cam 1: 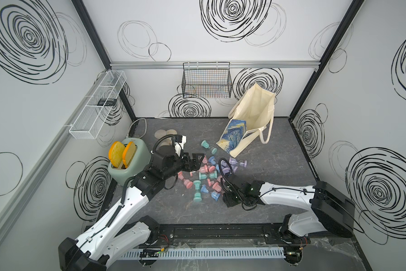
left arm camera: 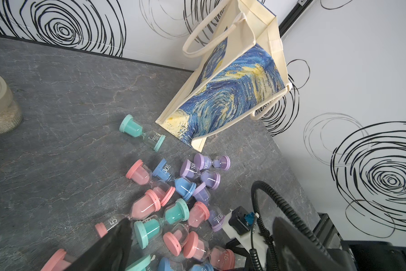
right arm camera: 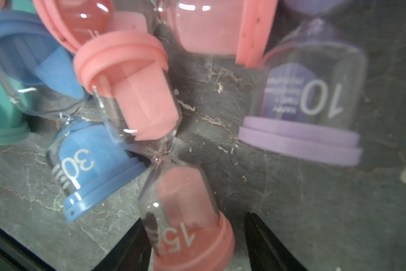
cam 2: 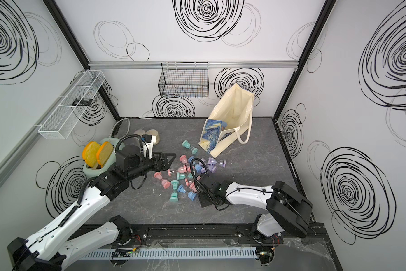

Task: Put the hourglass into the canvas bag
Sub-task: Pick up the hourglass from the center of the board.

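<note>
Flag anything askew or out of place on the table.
The cream canvas bag with the blue-and-yellow print leans askew toward the back wall, mouth gaping. The pastel plastic-capped hourglasses lie toppled in a heap; one teal hourglass lies apart, beside the bag.

Pink hourglass (right arm camera: 164, 169) flat; canvas bag (cam 1: 235, 138) open

Left arm (cam 1: 127, 206), right arm (cam 1: 286, 194): white shells, black joints, ribbed black cables (cam 1: 158, 143); left claw (cam 1: 198, 162), right claw (right arm camera: 197, 253) black.
</note>
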Robot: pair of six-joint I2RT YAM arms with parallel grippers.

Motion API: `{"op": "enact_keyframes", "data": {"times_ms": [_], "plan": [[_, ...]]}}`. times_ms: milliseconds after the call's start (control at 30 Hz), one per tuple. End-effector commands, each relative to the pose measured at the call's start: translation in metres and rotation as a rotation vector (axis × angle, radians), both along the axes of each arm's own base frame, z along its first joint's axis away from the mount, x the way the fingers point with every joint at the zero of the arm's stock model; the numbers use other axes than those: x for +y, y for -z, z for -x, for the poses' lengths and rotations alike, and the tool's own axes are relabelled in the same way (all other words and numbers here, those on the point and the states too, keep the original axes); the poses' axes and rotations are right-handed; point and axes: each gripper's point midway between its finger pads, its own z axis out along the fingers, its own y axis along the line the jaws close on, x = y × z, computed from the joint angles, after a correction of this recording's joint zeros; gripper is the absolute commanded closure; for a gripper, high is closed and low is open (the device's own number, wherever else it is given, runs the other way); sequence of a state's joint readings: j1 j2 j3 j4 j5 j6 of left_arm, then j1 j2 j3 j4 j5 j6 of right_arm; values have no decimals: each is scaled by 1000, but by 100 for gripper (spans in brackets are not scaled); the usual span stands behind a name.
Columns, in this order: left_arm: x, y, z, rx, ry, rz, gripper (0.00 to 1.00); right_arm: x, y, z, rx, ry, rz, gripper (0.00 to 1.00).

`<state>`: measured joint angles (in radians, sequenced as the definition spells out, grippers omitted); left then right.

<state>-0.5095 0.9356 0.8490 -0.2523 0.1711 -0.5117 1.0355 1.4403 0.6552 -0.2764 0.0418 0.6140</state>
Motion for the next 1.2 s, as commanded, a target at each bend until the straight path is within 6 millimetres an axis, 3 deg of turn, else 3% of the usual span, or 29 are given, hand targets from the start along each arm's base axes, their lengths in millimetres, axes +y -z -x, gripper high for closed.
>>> {"op": "enact_keyframes", "data": {"times_ms": [0, 433, 600, 900, 1167], "plan": [[0, -2, -4, -29, -3, 3, 4, 1, 5, -2, -12, -16, 29, 34], [-1, -1, -6, -25, -9, 14, 4, -3, 13, 2, 12, -19, 57, 40], [-2, -3, -6, -31, -6, 20, 4, -7, 12, 4, 4, -16, 55, 47], [-2, -11, -8, -59, -9, 34, 4, -3, -5, -6, -44, -11, 25, 56], [-3, -26, -14, -86, -21, 50, 4, -5, -43, -18, -102, 30, -105, 62]]}}
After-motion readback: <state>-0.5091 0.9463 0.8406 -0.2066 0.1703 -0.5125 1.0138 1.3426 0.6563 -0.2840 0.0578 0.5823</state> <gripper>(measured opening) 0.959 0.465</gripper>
